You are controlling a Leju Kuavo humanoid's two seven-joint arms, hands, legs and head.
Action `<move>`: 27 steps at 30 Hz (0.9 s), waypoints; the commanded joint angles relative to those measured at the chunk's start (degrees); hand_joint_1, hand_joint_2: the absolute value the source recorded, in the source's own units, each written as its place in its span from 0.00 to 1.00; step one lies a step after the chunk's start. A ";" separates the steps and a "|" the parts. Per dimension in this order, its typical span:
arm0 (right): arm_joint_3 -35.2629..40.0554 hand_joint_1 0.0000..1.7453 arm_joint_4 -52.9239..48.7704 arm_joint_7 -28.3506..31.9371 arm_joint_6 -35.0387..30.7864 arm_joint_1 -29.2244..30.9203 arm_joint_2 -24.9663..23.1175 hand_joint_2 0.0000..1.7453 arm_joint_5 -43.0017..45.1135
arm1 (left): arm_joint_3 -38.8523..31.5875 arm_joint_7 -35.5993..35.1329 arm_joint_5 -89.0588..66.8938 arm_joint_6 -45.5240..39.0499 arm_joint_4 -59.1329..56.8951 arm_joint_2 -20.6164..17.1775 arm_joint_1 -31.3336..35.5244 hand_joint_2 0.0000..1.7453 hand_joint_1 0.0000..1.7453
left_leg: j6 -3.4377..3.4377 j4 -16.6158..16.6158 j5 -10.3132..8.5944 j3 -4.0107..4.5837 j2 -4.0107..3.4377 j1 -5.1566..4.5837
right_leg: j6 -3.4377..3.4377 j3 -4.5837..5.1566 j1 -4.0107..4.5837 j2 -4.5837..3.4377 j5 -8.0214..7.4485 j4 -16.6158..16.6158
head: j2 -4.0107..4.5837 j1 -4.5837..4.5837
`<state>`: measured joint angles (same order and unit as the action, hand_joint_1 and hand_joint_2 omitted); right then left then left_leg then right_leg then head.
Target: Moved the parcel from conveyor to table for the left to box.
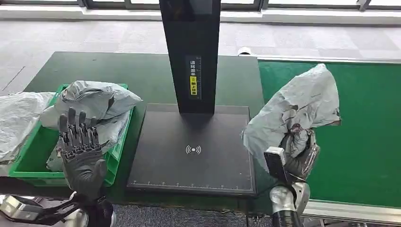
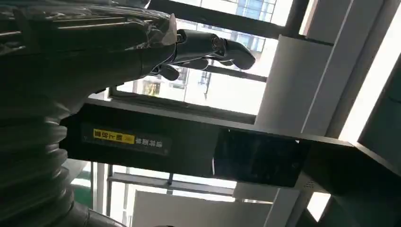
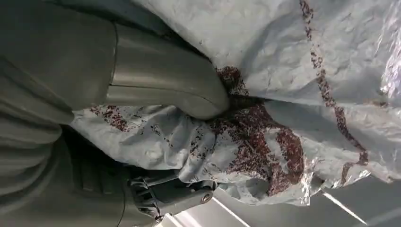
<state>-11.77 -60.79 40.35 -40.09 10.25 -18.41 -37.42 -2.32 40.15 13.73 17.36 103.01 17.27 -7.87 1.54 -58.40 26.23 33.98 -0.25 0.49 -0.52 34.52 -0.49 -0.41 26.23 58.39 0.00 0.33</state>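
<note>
- The desk [image 1: 142, 71] has a dark green top and runs across the left and middle of the head view.
- A black scanner base [image 1: 194, 151] with a wireless mark lies flat on the desk, and a black upright post [image 1: 191, 52] rises from its far edge.
- A green crate [image 1: 33, 161] sits on the desk just left of the base, with grey bagged parcels [image 1: 94, 101] piled in it.
- The bright green conveyor [image 1: 369, 132] adjoins the desk on the right.

Right hand [image 1: 297, 153] grips grey parcel [image 1: 295, 111] from below, parcel raised above it between green conveyor [image 1: 369, 132] and black scanner plate [image 1: 194, 146]. Left hand [image 1: 81, 146] raised, fingers spread, green box [image 1: 28, 163] of parcels just behind it.
</note>
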 commanded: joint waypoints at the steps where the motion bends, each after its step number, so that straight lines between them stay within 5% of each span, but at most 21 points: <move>1: 9.65 1.00 -12.54 -0.35 0.09 -3.76 -0.53 1.00 1.38 | 0.18 -0.15 -0.02 0.78 -5.69 2.73 2.32 1.00 0.00 | -0.06 0.05 -0.05 -0.03 0.16 -0.05 | 0.03 -0.07 -0.02 0.18 0.01 -0.05 | 0.00 0.00; 10: 12.32 1.00 -12.33 -0.35 0.09 -3.87 0.21 1.00 2.30 | 0.28 -0.15 0.14 1.37 -5.85 2.73 2.82 1.00 0.00 | -0.06 0.04 -0.04 -0.11 0.17 -0.06 | 0.06 -0.19 0.00 0.18 0.00 -0.10 | 0.00 0.00; 27: 25.45 1.00 21.40 -9.36 11.53 9.91 -1.59 1.00 -14.63 | 1.73 -0.15 -0.98 0.51 -6.16 2.73 3.41 1.00 0.00 | -0.08 0.04 -0.07 -0.08 -0.05 0.00 | 0.06 -0.16 0.06 -0.02 -0.07 -0.09 | 0.00 0.00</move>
<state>7.04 -58.39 32.92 -30.62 12.33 -18.78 -49.31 -1.49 40.15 13.05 18.69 99.60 17.27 -7.19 1.51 -58.40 26.15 33.99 -0.22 0.46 -0.48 34.45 -0.46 -0.37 26.19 58.40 0.00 0.33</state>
